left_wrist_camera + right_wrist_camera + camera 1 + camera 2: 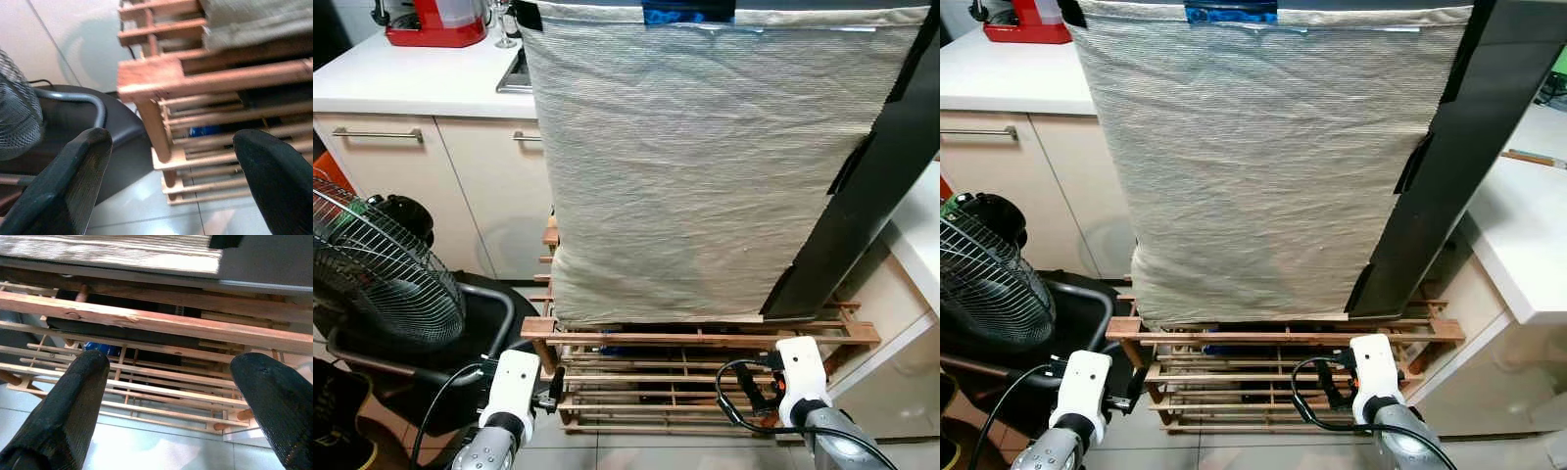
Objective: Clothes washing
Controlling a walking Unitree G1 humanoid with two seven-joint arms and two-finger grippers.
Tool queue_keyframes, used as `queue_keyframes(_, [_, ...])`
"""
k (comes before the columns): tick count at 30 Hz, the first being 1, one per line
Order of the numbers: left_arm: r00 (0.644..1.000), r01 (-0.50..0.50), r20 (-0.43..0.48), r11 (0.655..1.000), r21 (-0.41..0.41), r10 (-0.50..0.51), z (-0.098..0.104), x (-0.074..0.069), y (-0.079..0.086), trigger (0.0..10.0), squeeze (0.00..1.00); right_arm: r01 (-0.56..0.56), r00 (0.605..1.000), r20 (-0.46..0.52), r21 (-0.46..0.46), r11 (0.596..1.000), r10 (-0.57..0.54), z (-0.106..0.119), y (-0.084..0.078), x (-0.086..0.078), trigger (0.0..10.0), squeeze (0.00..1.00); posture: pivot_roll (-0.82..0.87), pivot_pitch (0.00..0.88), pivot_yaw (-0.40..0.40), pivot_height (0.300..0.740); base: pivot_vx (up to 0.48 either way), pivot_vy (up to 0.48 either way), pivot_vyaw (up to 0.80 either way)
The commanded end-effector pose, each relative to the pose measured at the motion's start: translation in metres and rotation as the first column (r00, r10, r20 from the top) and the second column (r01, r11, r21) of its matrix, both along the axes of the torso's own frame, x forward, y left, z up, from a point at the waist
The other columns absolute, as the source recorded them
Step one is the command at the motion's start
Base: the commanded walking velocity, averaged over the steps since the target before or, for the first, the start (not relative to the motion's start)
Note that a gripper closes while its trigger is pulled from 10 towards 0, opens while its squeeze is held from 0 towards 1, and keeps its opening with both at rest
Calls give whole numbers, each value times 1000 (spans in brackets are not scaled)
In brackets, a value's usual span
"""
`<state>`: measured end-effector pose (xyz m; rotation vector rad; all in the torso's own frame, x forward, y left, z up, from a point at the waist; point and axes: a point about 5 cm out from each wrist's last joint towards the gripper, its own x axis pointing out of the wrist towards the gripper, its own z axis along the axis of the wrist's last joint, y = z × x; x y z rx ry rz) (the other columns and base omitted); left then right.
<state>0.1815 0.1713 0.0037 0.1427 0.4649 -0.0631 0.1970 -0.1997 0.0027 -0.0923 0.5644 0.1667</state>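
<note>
From the head view, my left tool (171, 161) and right tool (168, 396) hang low before a wooden rack (705, 338). A big appliance draped in a pale striped cloth cover (705, 166) stands on the rack's top, beside the table (411, 83); a fan (377, 269) sits near the rack's left end. In my left wrist view, the fingers (78, 171) are spread wide, holding nothing, facing the rack's left corner. In my right wrist view, likewise spread and empty, below the cover's bottom edge.
</note>
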Motion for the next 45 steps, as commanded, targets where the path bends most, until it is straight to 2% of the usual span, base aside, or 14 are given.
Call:
queue_keyframes(1, [999, -41, 32, 999, -16, 42, 4, 4, 2, 10000, 0, -16, 999, 30, 7, 1000, 15, 4, 4, 4, 10000, 0, 3, 0, 6, 740, 0, 0, 0])
queue_keyframes(8, [995, -79, 63, 997, -19, 80, 7, 3, 5, 10000, 0, -6, 998, 56, 13, 1000, 5, 7, 5, 9, 10000, 0, 10, 0, -5, 740, 0, 0, 0])
queue_keyframes(12, [988, -97, 121, 995, -18, 98, 17, 8, 7, 10000, 0, -16, 995, 98, -10, 1000, 17, 11, 7, 16, 10000, 0, 9, 0, -5, 740, 0, 0, 0])
queue_keyframes(17, [989, -97, 111, 995, -3, 97, 12, 9, 9, 10000, 0, 10, 995, 97, -3, 1000, -9, 11, 6, 18, 10000, 0, -2, 0, 3, 740, 0, 0, 0])
queue_keyframes(19, [987, -107, 118, 994, -35, 111, 14, 10, 11, 10000, 0, 28, 994, 104, 3, 1000, -28, 12, 3, 17, 10000, 0, -3, 0, 4, 740, 0, 0, 0])
queue_keyframes(23, [985, -118, 127, 993, -31, 121, 16, 12, 13, 10000, 0, 41, 992, 116, 10, 999, -42, 13, 1, 17, 10000, 0, 3, 0, 1, 740, 0, 0, 0])
queue_keyframes(30, [990, -74, 122, 997, -32, 78, 19, 14, 10, 10000, 0, -4, 990, 142, 7, 1000, 3, 15, 9, 25, 10000, 0, 19, 0, 1, 740, 0, 0, 0])
queue_keyframes(32, [995, -32, 94, 999, -13, 33, 14, 10, 7, 10000, 0, -27, 989, 144, 1, 1000, 27, 15, 12, 26, 10000, 0, 13, 0, 8, 740, 0, 0, 0])
queue_keyframes(35, [995, 16, 99, 1000, -5, -16, 15, 10, 3, 10000, 0, -44, 989, 140, 8, 999, 43, 15, 13, 25, 10000, 0, 18, 0, 5, 740, 0, 0, 0])
queue_keyframes(45, [994, -25, 110, 1000, 6, 24, 18, 14, 8, 10000, 0, -47, 990, 136, 1, 999, 46, 15, 12, 27, 10000, 0, 24, 0, -14, 740, 0, 0, 0])
